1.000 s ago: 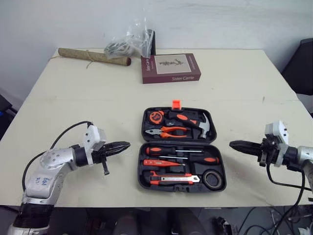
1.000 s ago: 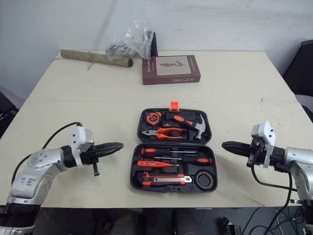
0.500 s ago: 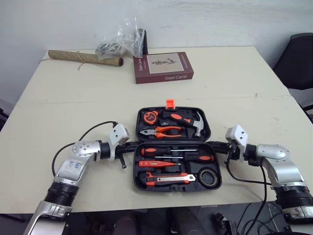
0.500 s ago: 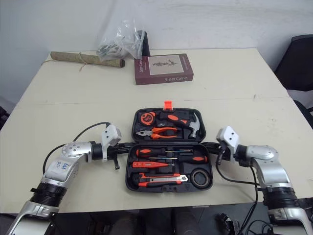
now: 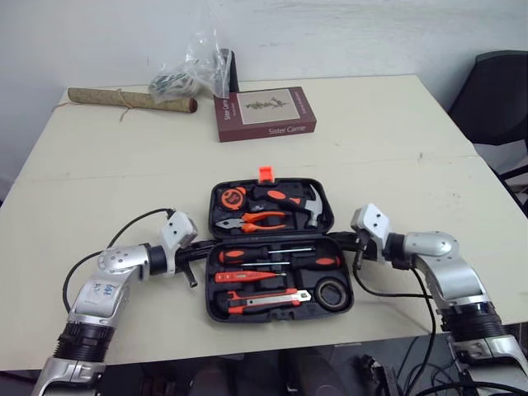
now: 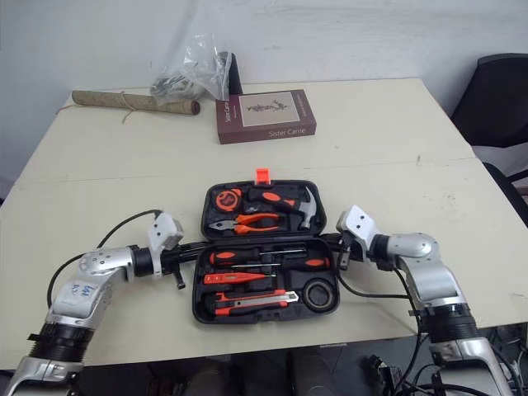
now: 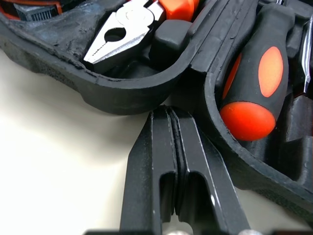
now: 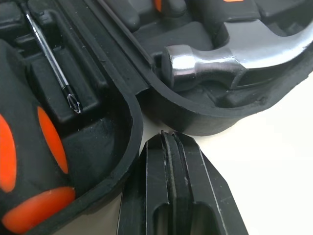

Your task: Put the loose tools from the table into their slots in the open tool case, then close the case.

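Observation:
The black tool case [image 5: 280, 317] lies open in the middle of the table. Its far half holds a tape measure [image 5: 228, 198], pliers [image 5: 252, 220] and a hammer [image 5: 309, 205]. In its near half lie screwdrivers [image 5: 247, 255], a utility knife [image 5: 264, 297] and a roll of black tape [image 5: 332, 292]. My left gripper [image 5: 200, 245] is shut, its tips [image 7: 168, 110] at the notch between the two halves on the case's left side. Also shut, my right gripper [image 5: 340, 241] has its tips [image 8: 168, 134] at the same notch on the right side, near the hammer head [image 8: 210, 61].
An orange latch [image 5: 266, 174] sticks out of the case's far edge. Behind it are a maroon book [image 5: 264, 113], a plastic bag [image 5: 191, 70] and a rolled mat [image 5: 132, 100]. A dark chair [image 5: 491, 91] stands off the table's right.
Both grippers have moved inward from open table to the case's left and right sides at the hinge line. The camera has shifted too.

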Robot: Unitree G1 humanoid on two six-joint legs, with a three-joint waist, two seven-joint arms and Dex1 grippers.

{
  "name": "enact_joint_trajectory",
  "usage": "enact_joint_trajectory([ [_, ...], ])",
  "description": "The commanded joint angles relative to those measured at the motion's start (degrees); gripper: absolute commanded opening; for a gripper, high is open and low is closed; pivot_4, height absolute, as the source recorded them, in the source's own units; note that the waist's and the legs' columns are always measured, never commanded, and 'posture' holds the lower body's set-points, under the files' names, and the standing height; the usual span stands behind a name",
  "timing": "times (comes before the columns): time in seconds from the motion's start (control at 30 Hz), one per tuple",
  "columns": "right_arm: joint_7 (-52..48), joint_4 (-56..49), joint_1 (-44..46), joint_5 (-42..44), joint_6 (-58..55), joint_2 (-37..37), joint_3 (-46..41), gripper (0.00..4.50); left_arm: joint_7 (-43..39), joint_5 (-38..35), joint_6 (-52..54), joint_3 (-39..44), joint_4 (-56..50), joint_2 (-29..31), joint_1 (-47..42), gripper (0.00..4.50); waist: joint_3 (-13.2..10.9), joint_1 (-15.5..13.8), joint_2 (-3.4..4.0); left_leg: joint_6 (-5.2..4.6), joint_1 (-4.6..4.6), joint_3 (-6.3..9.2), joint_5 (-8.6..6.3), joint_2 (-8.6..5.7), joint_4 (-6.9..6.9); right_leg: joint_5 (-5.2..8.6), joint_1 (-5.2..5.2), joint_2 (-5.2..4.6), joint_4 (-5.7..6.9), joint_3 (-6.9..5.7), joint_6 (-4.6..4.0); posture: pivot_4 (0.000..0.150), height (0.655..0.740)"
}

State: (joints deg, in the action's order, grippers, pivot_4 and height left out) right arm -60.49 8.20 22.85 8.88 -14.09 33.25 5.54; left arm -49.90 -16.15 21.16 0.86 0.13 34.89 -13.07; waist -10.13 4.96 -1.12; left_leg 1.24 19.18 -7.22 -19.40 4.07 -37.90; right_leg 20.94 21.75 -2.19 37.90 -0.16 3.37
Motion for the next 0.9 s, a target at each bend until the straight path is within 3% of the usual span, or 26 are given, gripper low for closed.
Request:
enact_joint_trajectory([
  [0.03, -1.98, -1.57, 0.27, -0.43, -1.12, -1.16, 4.46, 0.00, 1.27, 0.58, -0.70, 1.19, 0.94, 0.34, 0.04, 0.01, 0.00, -0.08, 0.00, 0.00, 0.00, 0.00, 0.00, 0.00, 0.00, 0.00, 0.00, 0.00, 0.00, 0.00, 0.00, 0.150, 0.7400],
  [0.27, -2.01, -0.79, 0.46, -0.68, -1.06, -0.55, 3.74, 0.00, 0.52, 0.21, -0.89, 2.29, 3.12, 1.38, -0.36, 0.01, 0.01, -0.19, -0.01, 0.00, 0.01, 0.00, 0.00, -0.01, 0.00, 0.00, 0.00, -0.01, 0.00, -0.01, 0.00, 0.150, 0.7400],
  [0.33, -2.20, -1.18, 0.56, 0.88, -3.42, 0.58, 1.78, 0.00, 1.91, 0.40, -1.77, 4.37, 2.82, 2.26, 0.65, 0.52, 0.01, -0.14, -0.01, 0.00, 0.01, 0.00, 0.00, -0.01, 0.00, 0.00, 0.00, -0.01, 0.00, -0.01, 0.00, 0.150, 0.7400],
  [0.4, -2.43, -1.77, 0.64, 1.86, -4.78, 2.91, -0.64, 0.66, 3.48, -0.62, -1.28, 8.01, 2.30, 3.28, 2.01, 1.18, 0.00, -0.21, 0.00, 0.00, 0.01, 0.00, 0.00, -0.01, 0.04, 0.01, 0.02, -0.02, -0.01, -0.01, -0.01, 0.150, 0.7400],
  [0.47, -2.67, -3.88, 0.41, 3.48, -8.79, 6.08, -2.93, 1.48, 3.95, -3.06, 0.42, 12.08, 0.10, 4.37, 3.41, 2.14, -0.03, -0.44, 0.04, 0.00, 0.13, 0.00, 0.00, -0.03, 0.09, 0.01, 0.18, -0.05, -0.01, -0.02, -0.02, 0.150, 0.7400],
  [0.53, -1.10, -7.50, 1.17, 7.46, -19.40, 8.90, -6.57, 2.40, 4.16, -6.57, 4.84, 16.74, -2.92, 6.03, 4.68, 3.02, -0.03, -0.85, 0.05, -0.04, 0.48, 0.01, 0.00, -0.09, 0.07, 0.01, 0.47, -0.14, 0.00, -0.03, -0.02, 0.150, 0.7400],
  [0.57, -1.16, -9.46, 1.74, 9.33, -24.83, 10.66, -7.48, 3.09, 4.44, -8.44, 7.88, 18.39, -4.62, 6.91, 4.49, 3.52, -0.04, -1.11, 0.04, -0.09, 0.92, 0.04, 0.00, -0.10, -0.09, 0.01, 0.83, -0.19, 0.14, -0.04, -0.02, 0.150, 0.7400],
  [0.6, -0.95, -11.28, 2.92, 10.92, -31.83, 12.52, -7.71, 3.29, 4.93, -11.01, 12.34, 19.74, -6.01, 7.72, 3.53, 3.71, -0.05, -1.43, 0.05, -0.13, 1.16, 0.07, 0.03, -0.16, -0.21, 0.00, 1.06, -0.25, 0.20, -0.07, 0.00, 0.150, 0.7400],
  [0.63, -0.39, -12.70, 4.76, 12.51, -39.54, 14.24, -7.71, 3.86, 6.27, -13.54, 18.41, 20.67, -7.32, 8.70, 1.87, 4.26, -0.06, -1.64, 0.05, -0.14, 1.21, 0.08, 0.03, -0.17, -0.25, 0.00, 1.10, -0.27, 0.22, -0.08, 0.00, 0.150, 0.7400],
  [0.67, -0.07, -13.82, 6.68, 13.95, -46.30, 15.88, -7.31, 4.31, 7.28, -15.88, 23.76, 21.06, -8.48, 9.56, 0.00, 4.50, -0.07, -1.75, 0.03, -0.16, 1.21, 0.09, 0.03, -0.19, -0.28, 0.00, 1.10, -0.29, 0.23, -0.08, 0.00, 0.150, 0.7400],
  [0.77, 0.90, -14.09, 13.66, 20.16, -63.21, 15.98, -8.41, 4.47, 11.51, -20.73, 39.10, 20.29, -9.09, 10.40, -7.43, 4.50, -0.08, -2.25, 0.02, -0.25, 1.20, 0.30, 0.13, -0.35, -0.26, -0.01, 1.05, -0.45, 0.35, -0.20, 0.01, 0.150, 0.7400],
  [0.9, 8.85, -7.47, 24.29, 19.77, -77.43, 10.53, -7.89, 4.47, 17.52, -19.79, 55.13, 12.77, -8.02, 10.10, -17.62, 4.50, -0.07, -2.33, 0.02, -0.18, 1.22, 0.37, 0.18, -0.39, -0.17, -0.01, 1.04, -0.44, 0.29, -0.27, 0.00, 0.150, 0.7400],
])
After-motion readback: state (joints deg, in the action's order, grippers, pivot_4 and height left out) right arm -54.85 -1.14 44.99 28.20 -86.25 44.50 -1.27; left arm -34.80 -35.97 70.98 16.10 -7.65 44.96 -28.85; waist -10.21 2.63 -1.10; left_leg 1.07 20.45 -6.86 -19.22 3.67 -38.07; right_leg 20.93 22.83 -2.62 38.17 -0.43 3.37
